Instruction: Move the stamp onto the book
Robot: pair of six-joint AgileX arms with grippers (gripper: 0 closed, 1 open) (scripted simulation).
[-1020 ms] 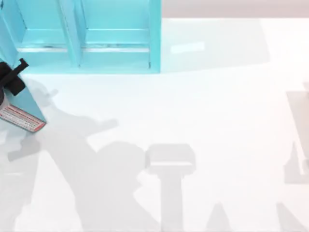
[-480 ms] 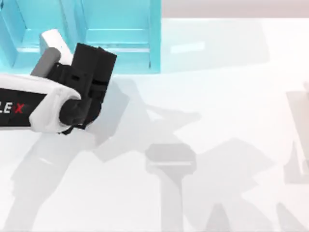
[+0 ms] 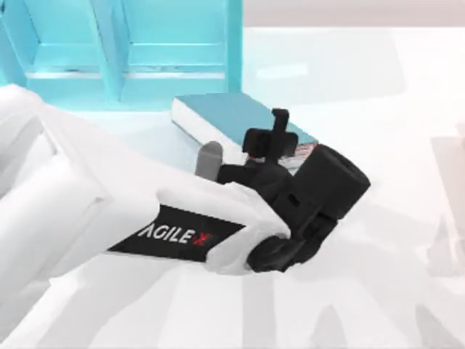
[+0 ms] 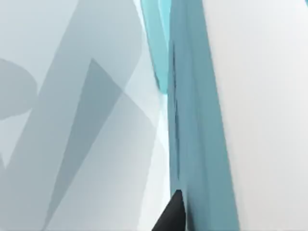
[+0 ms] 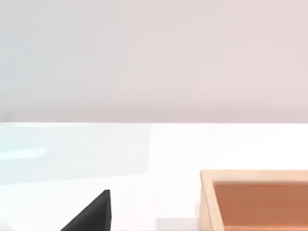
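The book [image 3: 236, 123] is held in the left gripper in the upper middle of the top view, teal cover up, its red-trimmed end toward the right, just in front of the turquoise shelf [image 3: 123, 51] that fills the upper left. No stamp can be made out on the cover, so by these pictures the task looks far from done: the stamp has yet to be grasped and carried over. Where the stamp sits I cannot tell; the tan wooden box [image 5: 255, 199] at the lower right of the right wrist view is an open-topped tray, not clearly the small block. The left arm [image 3: 109, 211] reaches diagonally from the left edge of the top view to its centre, its black wrist overlapping the book's near right corner, and its left gripper [image 3: 280, 120] is closed on the book. The left wrist view gives a close teal surface and one dark fingertip [image 4: 172, 214] at the bottom edge. The right gripper shows as a single dark finger [image 5: 94, 214], its state untellable. I judge the shelf close behind the book and the left arm's bulk over it the main obstacles to a clear placement.
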